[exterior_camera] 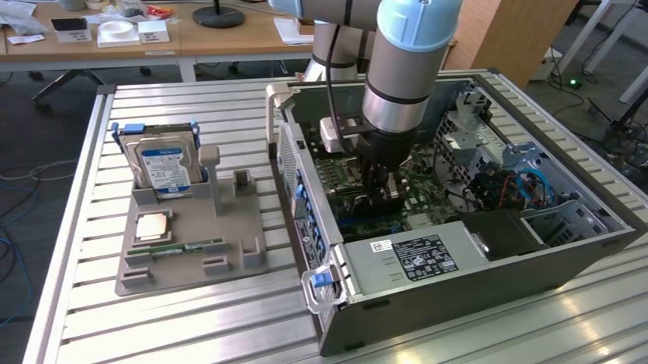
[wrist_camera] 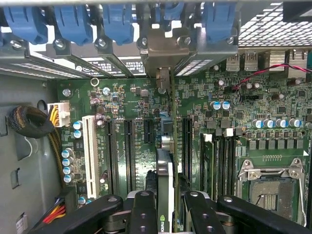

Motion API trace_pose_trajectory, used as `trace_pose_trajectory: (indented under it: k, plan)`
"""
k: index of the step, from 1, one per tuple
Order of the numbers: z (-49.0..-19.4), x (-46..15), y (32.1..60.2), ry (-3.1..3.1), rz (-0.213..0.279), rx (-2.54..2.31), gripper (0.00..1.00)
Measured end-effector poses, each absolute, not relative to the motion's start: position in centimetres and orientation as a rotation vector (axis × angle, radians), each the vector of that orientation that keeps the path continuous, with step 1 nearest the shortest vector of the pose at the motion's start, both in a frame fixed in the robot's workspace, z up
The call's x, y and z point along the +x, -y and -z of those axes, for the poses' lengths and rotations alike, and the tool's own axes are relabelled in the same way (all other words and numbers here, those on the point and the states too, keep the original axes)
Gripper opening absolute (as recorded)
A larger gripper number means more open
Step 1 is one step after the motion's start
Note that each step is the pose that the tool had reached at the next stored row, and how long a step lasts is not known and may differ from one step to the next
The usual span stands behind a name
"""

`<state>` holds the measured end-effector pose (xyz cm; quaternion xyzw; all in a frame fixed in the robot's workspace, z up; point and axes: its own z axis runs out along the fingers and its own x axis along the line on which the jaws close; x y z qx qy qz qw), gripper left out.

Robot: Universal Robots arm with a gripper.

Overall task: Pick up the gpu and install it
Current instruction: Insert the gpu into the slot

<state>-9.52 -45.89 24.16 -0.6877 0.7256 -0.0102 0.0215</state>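
Slatted metal table (exterior_camera: pixel 202 318) with parallel ribs running across its top. Directly on it lie two items. An open computer case (exterior_camera: pixel 456 280) rests on its side toward the edge at the exterior view's right, its open face upward, the motherboard (wrist_camera: pixel 122 97) exposed inside. A grey parts holder (exterior_camera: pixel 193 243) sits toward the edge at the exterior view's left, just beside the case and apart from it. The holder carries a hard drive (exterior_camera: pixel 165 168) standing upright in a slot, a processor chip (exterior_camera: pixel 152 225) lying flat, and a memory stick (exterior_camera: pixel 187 247) standing on its long edge.
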Motion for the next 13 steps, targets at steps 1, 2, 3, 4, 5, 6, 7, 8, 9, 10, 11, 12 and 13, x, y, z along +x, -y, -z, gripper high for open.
trace_pose_trajectory:
  k: [1,2,3,4,5,6,7,8,9,10,11,12,13]
  plan:
    - [-24.16,-9.57,45.89,-2.249,0.032,-2.132,0.26]
    - [-24.16,-9.61,45.89,-2.248,0.032,-2.132,0.26]
    - [-24.15,-9.64,45.89,-2.248,0.032,-2.132,0.26]
    - [-24.16,-9.66,45.89,-2.248,0.032,-2.132,0.26]
    - [-24.16,-9.67,45.90,-2.248,0.032,-2.132,0.26]
    - [-24.16,-9.67,45.89,-2.248,0.032,-2.132,0.26]
    - [-24.16,-9.68,45.89,-2.249,0.032,-2.132,0.26]
    - [-24.16,-9.68,45.89,-2.249,0.032,-2.132,0.26]
    - [-24.15,-9.68,45.89,-2.249,0.032,-2.132,0.26]
    - [-24.14,-9.68,45.90,-2.249,0.032,-2.132,0.26]
    - [-24.13,-9.68,45.90,-2.249,0.032,-2.132,0.26]
    - [-24.13,-9.68,45.90,-2.249,0.032,-2.132,0.26]
    - [-24.13,-9.68,45.90,-2.249,0.032,-2.132,0.26]
